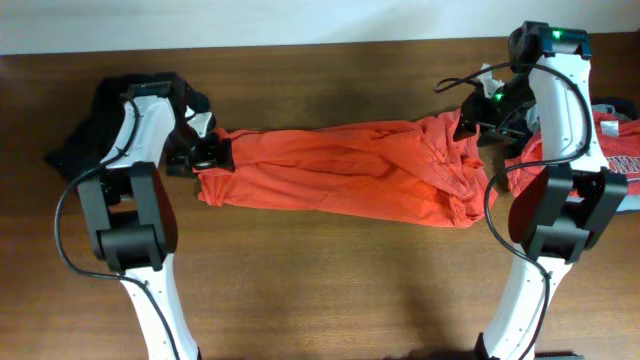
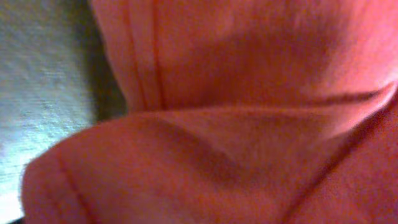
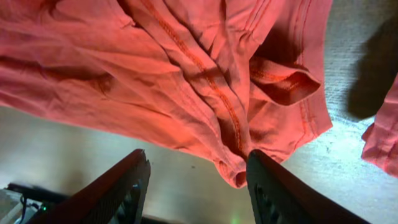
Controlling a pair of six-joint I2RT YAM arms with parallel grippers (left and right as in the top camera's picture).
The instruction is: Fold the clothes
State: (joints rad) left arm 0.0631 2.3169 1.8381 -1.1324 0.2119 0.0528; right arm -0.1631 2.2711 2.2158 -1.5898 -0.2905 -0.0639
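The orange-red shirt (image 1: 340, 165) lies as a long rumpled band across the middle of the overhead frame, on the table (image 1: 330, 290). Its right end is bunched into thick creases.

The left pincer (image 1: 208, 152) sits at the band's left end. Its own camera shows only cloth pressed close, so I cannot tell whether it grips. The right pincer (image 3: 196, 158) stands about half wide with nothing between its fingers. The bunched hem lies well below the tips.

If the right pincer comes down and closes there, it would likely catch several layers at once and drag the fold crooked. If the left end is loose, a pull would slide the whole band instead of flattening it.

The black garment (image 1: 85, 125), upper left behind the left arm, and a second red garment (image 1: 622, 150) at the right edge lie near enough to snag.
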